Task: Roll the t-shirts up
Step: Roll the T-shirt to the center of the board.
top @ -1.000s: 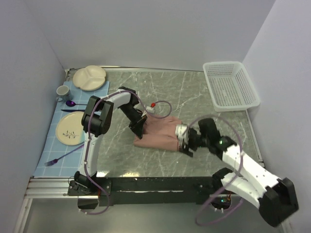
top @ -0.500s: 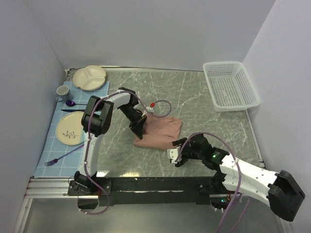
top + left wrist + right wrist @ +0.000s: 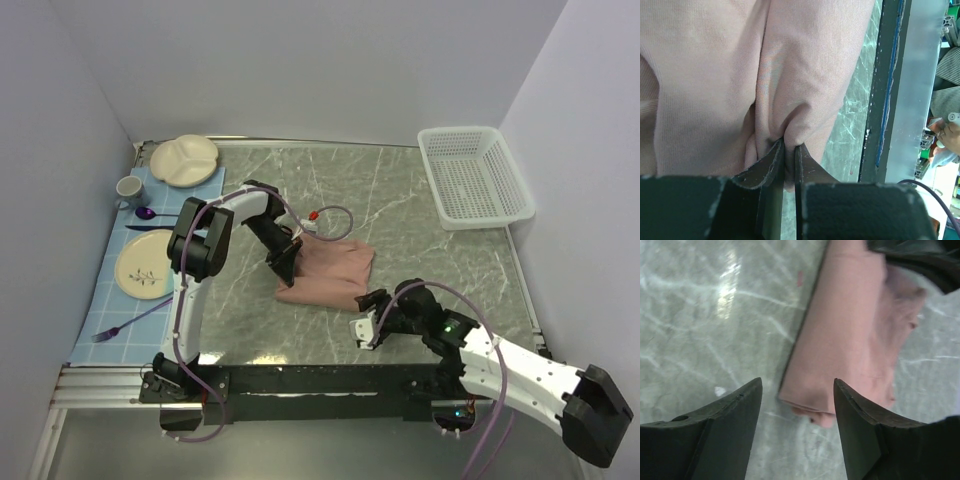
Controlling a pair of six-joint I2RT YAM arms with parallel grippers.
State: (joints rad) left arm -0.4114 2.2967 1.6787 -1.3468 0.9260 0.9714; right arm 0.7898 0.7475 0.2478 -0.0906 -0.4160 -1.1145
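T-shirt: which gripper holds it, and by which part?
The left gripper pinches the t-shirt by a bunched fold at its left end; right gripper, open, holds nothing.

Soft, even light from above fills the top view. The arms cast only faint, short shadows on the table (image 3: 400, 200), and the picture is sharp throughout. In the right wrist view a white glare streak lies on the polished stone at upper left, and the right gripper (image 3: 797, 384) is dark and slightly soft. In the left wrist view the t-shirt (image 3: 705, 75) weave is crisp, the left gripper (image 3: 789, 146) is nearly black, and the far right edge is overexposed and blurred.
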